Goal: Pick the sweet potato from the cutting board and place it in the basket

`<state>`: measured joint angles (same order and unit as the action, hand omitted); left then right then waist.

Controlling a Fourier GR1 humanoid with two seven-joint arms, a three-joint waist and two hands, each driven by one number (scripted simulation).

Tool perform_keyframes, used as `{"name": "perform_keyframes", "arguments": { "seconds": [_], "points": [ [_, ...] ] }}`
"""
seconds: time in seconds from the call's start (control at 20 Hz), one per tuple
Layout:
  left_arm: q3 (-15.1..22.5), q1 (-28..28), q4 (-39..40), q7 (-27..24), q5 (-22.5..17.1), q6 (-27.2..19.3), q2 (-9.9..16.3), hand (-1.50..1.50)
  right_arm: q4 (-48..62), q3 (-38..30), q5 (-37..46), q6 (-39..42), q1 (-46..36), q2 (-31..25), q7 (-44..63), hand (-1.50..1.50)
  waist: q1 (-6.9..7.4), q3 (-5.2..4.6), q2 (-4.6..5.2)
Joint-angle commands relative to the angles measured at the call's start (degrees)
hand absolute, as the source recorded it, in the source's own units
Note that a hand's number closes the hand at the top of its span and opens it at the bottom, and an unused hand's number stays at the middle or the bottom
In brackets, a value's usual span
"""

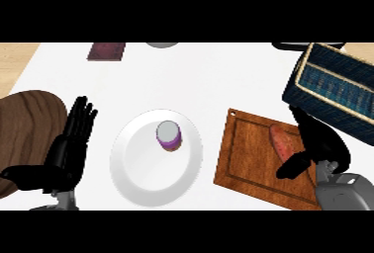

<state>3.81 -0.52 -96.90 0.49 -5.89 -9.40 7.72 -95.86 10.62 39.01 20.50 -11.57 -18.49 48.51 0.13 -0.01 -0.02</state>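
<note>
Right hand (321, 143) low over right side of cutting board (252, 168), black fingers stretched toward far edge, thumb (294, 165) angled inward and lying against near end of sweet potato (280, 142); fingers run along potato's right flank, slightly bent, not closed round it as far as can be seen. Grey forearm (345, 190) entering from near right corner of bench (211, 74). Sweet potato reddish-orange, long, lying flat on board's right half, pointing from near to far, far end clear of hand, right side partly hidden under palm. Cutting board brown wood, turned askew, small hole at far left corner, sitting at bench's near right. Basket (332, 86) just beyond board toward far right corner, dark blue weave with pale rim, tilted in view, near corner close behind fingertips; touching or not, cannot tell. Left of board, white plate (139, 168) near bench middle, carrying small purple cup (168, 135) with pale top, on plate's far right part. Left hand (70, 143) at near left, fingers straight and together, pointing to far edge, resting, holding nothing, thumb out to left. Round brown wooden surface (25, 113) at left edge under that hand. Dark red flat item (107, 51) at far edge, left of middle; grey rounded item (162, 44) beside it, mostly cut off.
</note>
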Motion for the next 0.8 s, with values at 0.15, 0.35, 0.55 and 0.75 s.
{"name": "perform_keyframes", "arguments": {
  "seconds": [0.15, 0.35, 0.55, 0.75],
  "points": [
    [-0.5, -1.0, -0.8, -1.1, 1.4, 1.4, -1.1, 0.00, 7.7, -0.9, 4.1, -2.0, -0.1, 3.1, -6.0, -1.50, 0.06, 0.01, 0.02],
    [-0.4, 0.1, 1.0, -0.3, 3.7, 0.2, -2.7, 0.00, 5.6, -4.4, 3.4, 2.0, -0.7, 3.3, -5.7, -1.50, -0.05, 0.00, 0.00],
    [-1.2, 4.1, 2.8, 0.5, 4.1, -0.4, -3.4, 0.00, 0.3, -2.3, 5.3, 0.1, 7.5, 3.5, -7.4, -1.50, -0.36, 0.00, -0.02],
    [-2.2, 1.6, -0.6, 1.5, 3.4, 1.7, -2.8, 0.00, 5.4, -4.0, 6.8, 1.5, 0.7, 6.9, -5.7, -1.50, -0.04, 0.00, 0.01]
  ]
}}
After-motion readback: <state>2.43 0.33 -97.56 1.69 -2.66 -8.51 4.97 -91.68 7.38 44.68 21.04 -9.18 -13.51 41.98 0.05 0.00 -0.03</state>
